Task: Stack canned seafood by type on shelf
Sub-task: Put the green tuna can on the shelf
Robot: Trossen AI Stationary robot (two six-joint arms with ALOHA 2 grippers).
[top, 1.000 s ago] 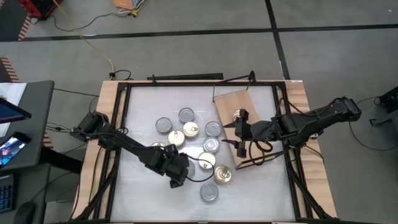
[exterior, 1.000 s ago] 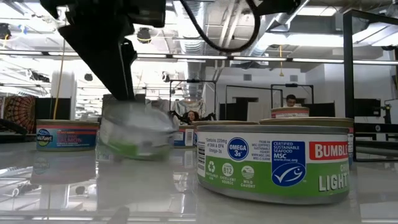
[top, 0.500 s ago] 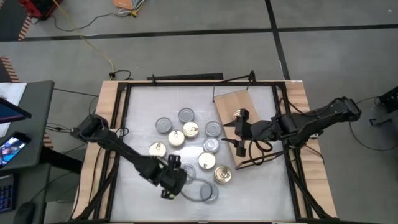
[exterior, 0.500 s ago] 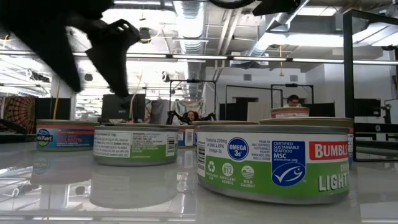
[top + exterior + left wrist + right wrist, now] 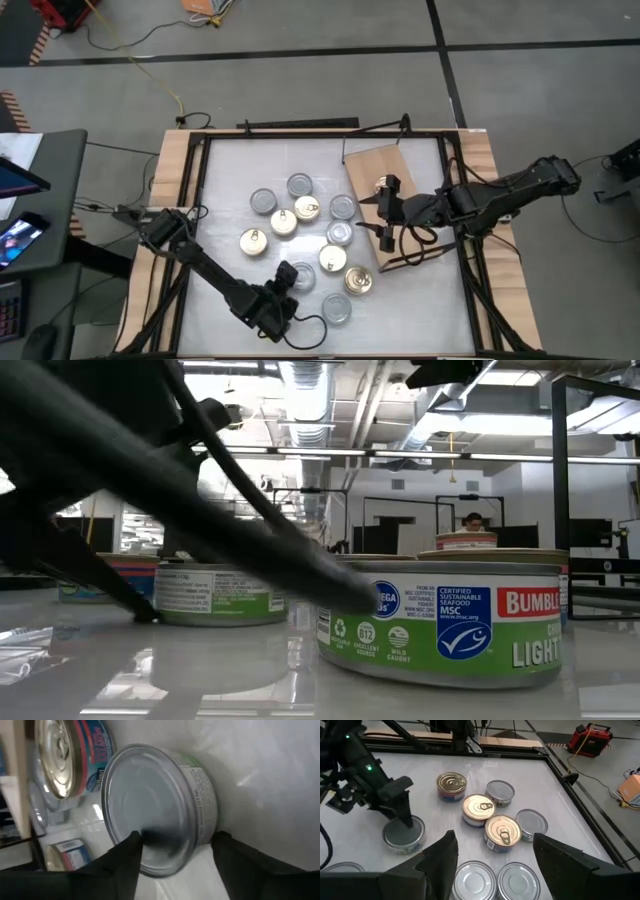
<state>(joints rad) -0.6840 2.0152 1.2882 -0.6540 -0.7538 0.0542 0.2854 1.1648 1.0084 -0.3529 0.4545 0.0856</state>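
While my left end effector (image 5: 172, 855) straddles a silver-lidded tin (image 5: 150, 805) on the desk, well apart from the shelf (image 5: 375, 172), it looks part-open, not gripping. Next I must clamp and lift. My right end effector (image 5: 492, 850) waits wide over that shelf.

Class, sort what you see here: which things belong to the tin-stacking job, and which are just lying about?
Job: seafood tins, wooden shelf, left pincer at a silver tin, right pincer above the shelf.
Lying about: red toolbox, floor cable, lit screen on side desk.
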